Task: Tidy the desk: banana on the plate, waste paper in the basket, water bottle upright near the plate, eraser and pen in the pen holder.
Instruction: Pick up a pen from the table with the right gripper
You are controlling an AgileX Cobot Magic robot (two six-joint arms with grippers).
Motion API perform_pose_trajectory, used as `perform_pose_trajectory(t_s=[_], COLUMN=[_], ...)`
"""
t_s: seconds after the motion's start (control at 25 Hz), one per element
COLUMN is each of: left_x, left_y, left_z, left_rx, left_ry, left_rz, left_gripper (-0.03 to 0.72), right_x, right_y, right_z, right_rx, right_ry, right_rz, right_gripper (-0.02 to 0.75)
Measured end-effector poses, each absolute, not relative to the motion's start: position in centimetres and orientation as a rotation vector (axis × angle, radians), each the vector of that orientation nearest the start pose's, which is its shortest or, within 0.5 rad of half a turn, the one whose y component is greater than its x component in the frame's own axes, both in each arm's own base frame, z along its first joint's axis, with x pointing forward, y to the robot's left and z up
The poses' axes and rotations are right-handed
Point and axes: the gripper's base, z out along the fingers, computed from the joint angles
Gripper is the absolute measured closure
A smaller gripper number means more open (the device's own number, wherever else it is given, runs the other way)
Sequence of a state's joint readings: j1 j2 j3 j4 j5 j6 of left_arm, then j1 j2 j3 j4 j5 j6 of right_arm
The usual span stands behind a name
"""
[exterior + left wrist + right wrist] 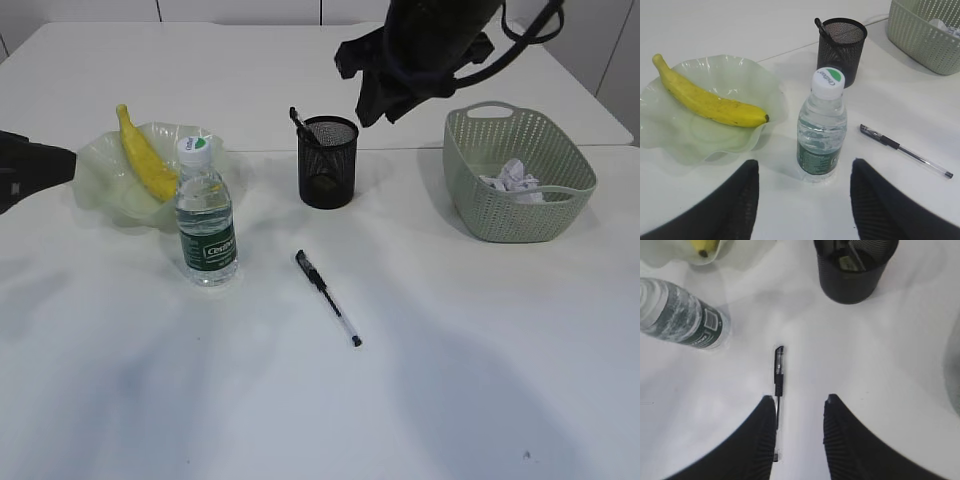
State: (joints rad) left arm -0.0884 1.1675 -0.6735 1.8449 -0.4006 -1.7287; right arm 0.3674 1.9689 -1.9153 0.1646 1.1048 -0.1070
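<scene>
Pen, a clear-barrelled one with black cap (327, 297), lies on my white table (480, 350) before the black mesh holder (327, 161); I see both grippers (802, 187) (800, 400) open, empty.

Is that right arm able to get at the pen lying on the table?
Probably yes. The pen lies flat on bare table, clear of the bottle and the pen holder, and the open right pincer hangs well above it with nothing between.

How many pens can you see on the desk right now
2. One pen lies flat on the table in front of the pen holder, right of the water bottle. Another pen stands inside the holder. Its mesh might hide more.
</scene>
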Motion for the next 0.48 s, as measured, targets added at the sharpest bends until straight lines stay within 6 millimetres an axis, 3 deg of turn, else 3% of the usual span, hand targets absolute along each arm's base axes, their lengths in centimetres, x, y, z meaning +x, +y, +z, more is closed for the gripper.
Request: perform_pose_trajectory(t_s=[0.2, 0.48], left_x=[23.3, 23.3], left_y=[-5.5, -5.5], left_z=[27.7, 27.7], left_rx=[0.464, 0.464], left_ry=[2.018, 2.018], left_rz=[-0.371, -0.371], left_gripper=[0.282, 0.282], right_x=[39.6, 39.8], right_y=[19.1, 21.8], right_z=[31.1, 26.3], right_rx=[-0.630, -0.662], right_ry=[2.635, 2.775], right_rz=[0.325, 0.304], right_gripper=[0.484, 0.484])
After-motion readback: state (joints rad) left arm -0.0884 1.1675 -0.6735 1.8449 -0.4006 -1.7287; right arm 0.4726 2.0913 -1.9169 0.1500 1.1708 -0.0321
